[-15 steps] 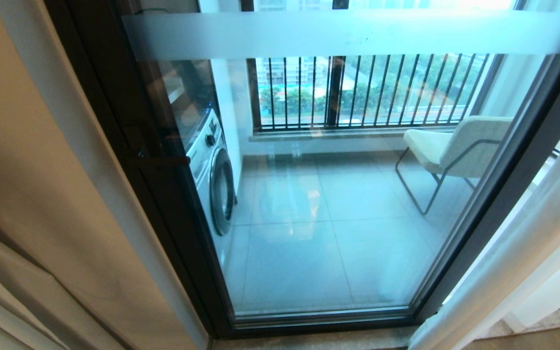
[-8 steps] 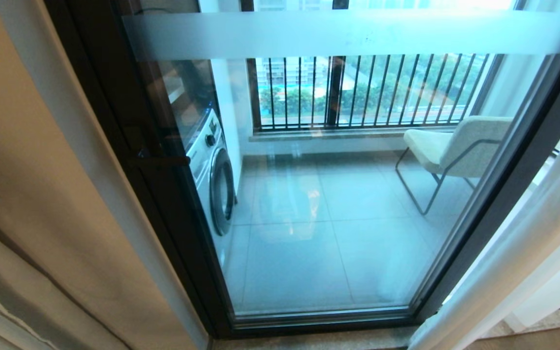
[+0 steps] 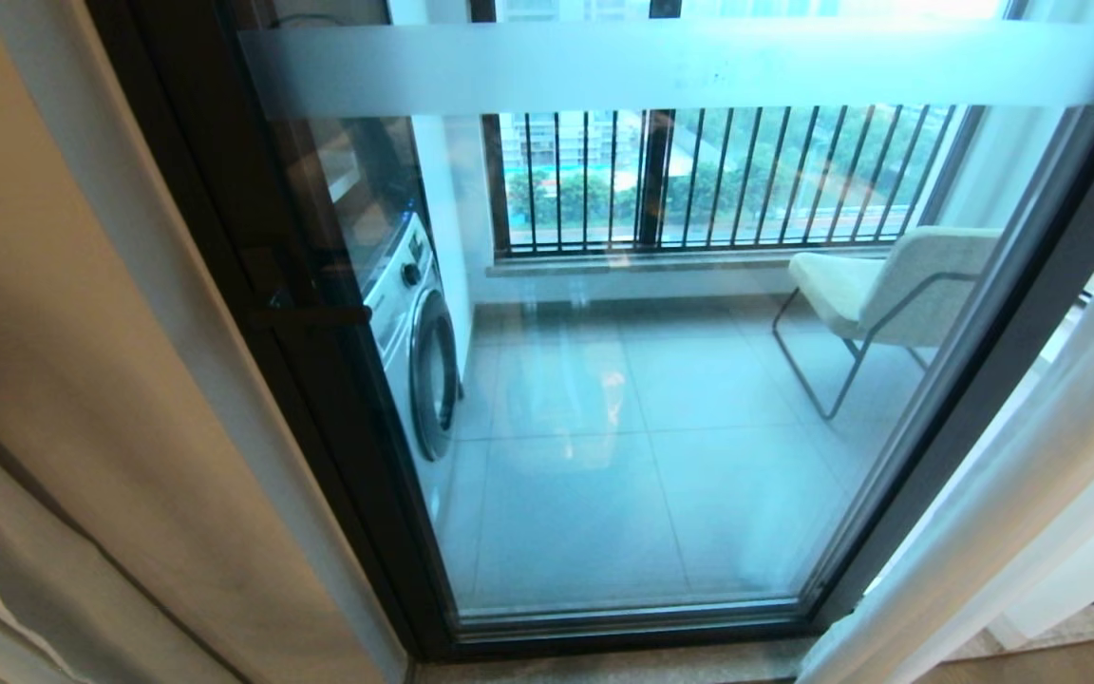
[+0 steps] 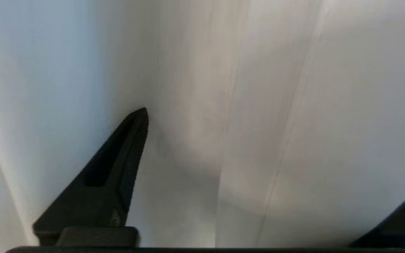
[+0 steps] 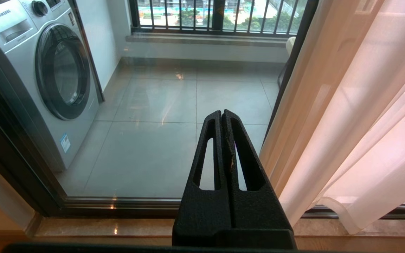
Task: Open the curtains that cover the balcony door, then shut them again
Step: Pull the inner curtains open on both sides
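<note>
While curtains (image 5: pixel 357 116) hang aside, balcony door (image 3: pixel 604 380) clear, washing machine (image 5: pixel 37 77) behind, left gripper (image 4: pixel 258 168) spread, right gripper (image 5: pixel 222 116) pressed together.

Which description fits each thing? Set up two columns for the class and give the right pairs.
1. white front-loading washing machine
2. pale cushioned metal-legged chair
3. right gripper
4. sheer white curtains

A. shut, holding nothing
B. balcony's right side
C. bunched right of the glass
D. balcony's left side

Pairs: 1-D, 2-B, 3-A, 4-C
</note>
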